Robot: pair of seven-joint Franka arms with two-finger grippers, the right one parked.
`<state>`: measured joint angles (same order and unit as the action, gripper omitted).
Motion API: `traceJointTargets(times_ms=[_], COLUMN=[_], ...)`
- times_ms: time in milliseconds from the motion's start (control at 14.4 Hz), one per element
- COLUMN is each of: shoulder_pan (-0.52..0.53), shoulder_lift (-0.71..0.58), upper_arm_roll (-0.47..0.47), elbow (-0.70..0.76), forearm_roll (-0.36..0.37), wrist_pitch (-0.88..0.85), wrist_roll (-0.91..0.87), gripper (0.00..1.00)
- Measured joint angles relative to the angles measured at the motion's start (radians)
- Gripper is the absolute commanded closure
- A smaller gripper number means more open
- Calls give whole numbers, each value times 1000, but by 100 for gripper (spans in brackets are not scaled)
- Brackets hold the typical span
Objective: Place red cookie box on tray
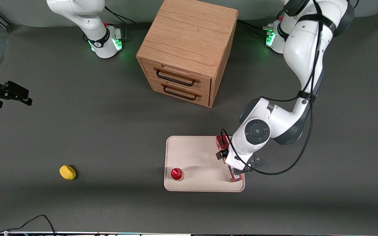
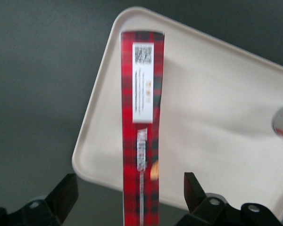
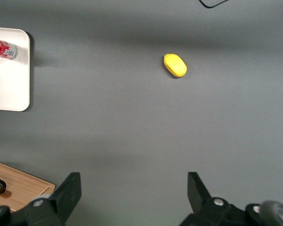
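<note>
On tray [image 1: 192,154]: red cookie box [image 2: 142,141], midsection hidden by arm in front view.
Claw [image 2: 129,195]: fingers wide apart, straddling box w/o touching.

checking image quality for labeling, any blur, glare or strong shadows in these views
Left wrist view: the red cookie box lettering is soft and smeared, and the tray is slightly blurred; the gripper straddles the box with its jaws apart. Front view: sharp, with a soft shadow beside the red can on the tray and green light glow at both arm bases. Right wrist view: even light, no glare.
</note>
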<state>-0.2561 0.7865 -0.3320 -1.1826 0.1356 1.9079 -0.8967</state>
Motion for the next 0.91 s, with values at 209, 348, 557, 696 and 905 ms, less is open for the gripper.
traceJointTargets(times_ms=[209,348,557,696,905], shoulder_pan=[0,2,12,50,92], shoulder_lift=[-53,-105,-205,-270,-438], upper_arm_roll=[-13,-14,-11,1,125], elbow=[114,158,162,140,6], forearm_roll=[-56,-66,-68,-68,-113], wrist_pitch=[-257,-370,-486,-547,-581], wrist_roll=[0,11,119,255,496], gripper=[0,0,0,0,0])
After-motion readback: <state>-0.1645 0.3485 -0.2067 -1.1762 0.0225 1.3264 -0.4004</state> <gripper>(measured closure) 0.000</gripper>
